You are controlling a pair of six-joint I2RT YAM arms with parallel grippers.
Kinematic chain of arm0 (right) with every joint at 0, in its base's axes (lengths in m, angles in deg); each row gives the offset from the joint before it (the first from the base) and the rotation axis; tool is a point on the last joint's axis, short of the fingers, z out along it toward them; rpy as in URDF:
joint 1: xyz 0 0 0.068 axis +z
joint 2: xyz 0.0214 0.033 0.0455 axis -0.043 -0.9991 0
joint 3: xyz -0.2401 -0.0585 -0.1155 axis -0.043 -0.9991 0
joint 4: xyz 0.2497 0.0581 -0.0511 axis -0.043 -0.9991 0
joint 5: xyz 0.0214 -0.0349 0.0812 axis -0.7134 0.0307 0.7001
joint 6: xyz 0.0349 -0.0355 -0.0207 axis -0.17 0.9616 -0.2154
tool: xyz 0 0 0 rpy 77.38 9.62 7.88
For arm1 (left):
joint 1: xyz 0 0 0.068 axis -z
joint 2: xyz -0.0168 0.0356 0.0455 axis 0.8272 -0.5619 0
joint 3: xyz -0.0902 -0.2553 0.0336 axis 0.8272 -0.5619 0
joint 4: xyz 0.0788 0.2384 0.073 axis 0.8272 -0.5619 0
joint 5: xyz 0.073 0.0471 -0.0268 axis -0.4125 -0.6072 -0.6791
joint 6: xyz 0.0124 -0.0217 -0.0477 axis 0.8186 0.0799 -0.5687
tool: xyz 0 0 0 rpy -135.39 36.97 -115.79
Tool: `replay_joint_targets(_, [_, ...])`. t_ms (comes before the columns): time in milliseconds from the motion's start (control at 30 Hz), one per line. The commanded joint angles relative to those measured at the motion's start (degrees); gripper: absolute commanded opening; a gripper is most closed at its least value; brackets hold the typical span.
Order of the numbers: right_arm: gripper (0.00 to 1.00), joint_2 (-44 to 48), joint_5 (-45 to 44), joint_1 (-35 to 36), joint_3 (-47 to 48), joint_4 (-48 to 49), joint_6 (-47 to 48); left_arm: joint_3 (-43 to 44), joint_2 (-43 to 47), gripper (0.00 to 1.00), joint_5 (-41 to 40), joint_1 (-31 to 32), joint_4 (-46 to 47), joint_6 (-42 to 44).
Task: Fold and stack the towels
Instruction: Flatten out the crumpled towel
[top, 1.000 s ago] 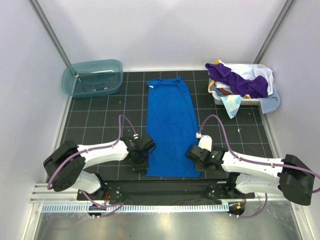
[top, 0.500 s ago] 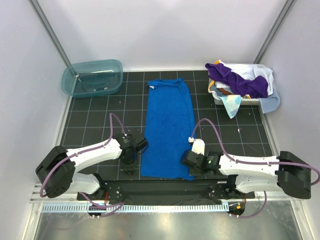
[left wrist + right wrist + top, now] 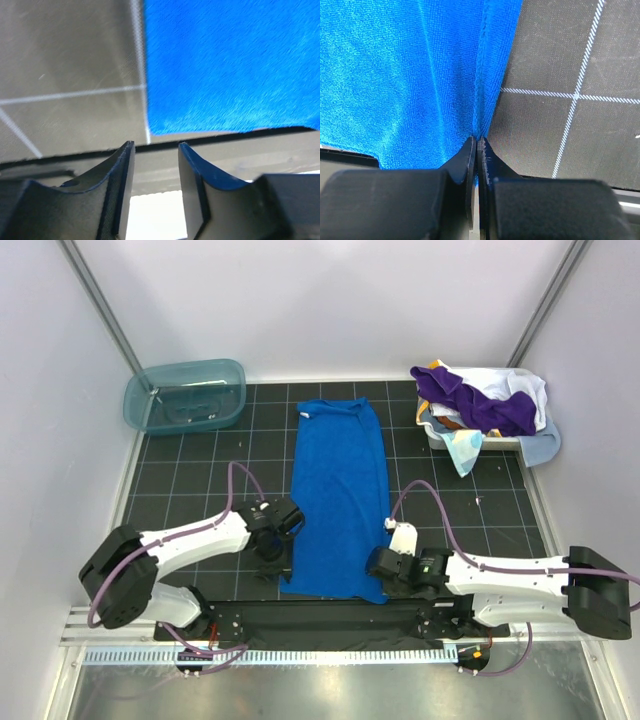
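Nearest, at the table's near edge, the right hand [image 3: 477,140] has its black fingers pressed together on the stitched right hem of the blue towel [image 3: 340,490], close to that towel's near right corner. The hem rises into the pinch as a small ridge. At the near left corner the left hand [image 3: 156,147] stands spread with nothing between its smooth, curved fingers; the towel's corner lies just beyond the fingertips, apart from them.

The towel is a long, fuzzy rectangle lying flat down the middle of the table [image 3: 200,470], whose matte black surface carries a white grid. The towel's far end is slightly rumpled. Wide strips of grid show along both of its long sides.

In the far left corner sits a translucent teal tub [image 3: 185,395], rounded at its corners. In the far right corner a white basket [image 3: 438,440] is heaped with crumpled cloth: a purple towel [image 3: 470,400] on top, a white towel [image 3: 527,388] and a light blue towel [image 3: 545,450] draping over its right rim.
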Motion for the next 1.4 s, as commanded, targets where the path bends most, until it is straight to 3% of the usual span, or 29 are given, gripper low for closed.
replay_joint_targets(0, [0.04, 0.96, -1.55, 0.43, -0.72, -1.79, -2.24, -0.30, -2.64, 0.46, 2.54, -0.03, 6.10, 0.83])
replay_joint_targets(267, [0.05, 2.54, -1.72, 0.43, -3.01, -0.74, -3.56, -2.06, -4.93, 0.57, -2.74, 0.76, 8.12, 0.57])
replay_joint_targets(433, [0.06, 3.60, -2.51, 0.43, -3.27, -1.52, -3.56, -2.68, -6.94, 0.54, -5.54, 3.13, 8.83, -0.84])
replay_joint_targets(700, [0.06, 5.88, -2.51, 0.43, -4.06, -2.14, -3.83, -1.53, -9.76, 0.34, -8.89, 5.95, 8.12, -2.42])
replay_joint_targets(733, [0.06, 6.14, -2.43, 0.51, -4.15, -2.31, -3.91, -1.44, -10.20, 0.26, -8.98, 6.12, 7.86, -2.42])
replay_joint_targets(933, [0.06, 6.50, -1.99, 0.43, -4.24, -1.97, -3.48, 0.13, -11.17, 0.01, -9.15, 6.47, 6.37, -2.42])
replay_joint_targets(1367, [0.03, 5.80, 3.46, 0.51, -1.96, -1.53, -0.93, 1.63, -6.77, 0.00, -5.55, 6.48, -3.91, -1.98])
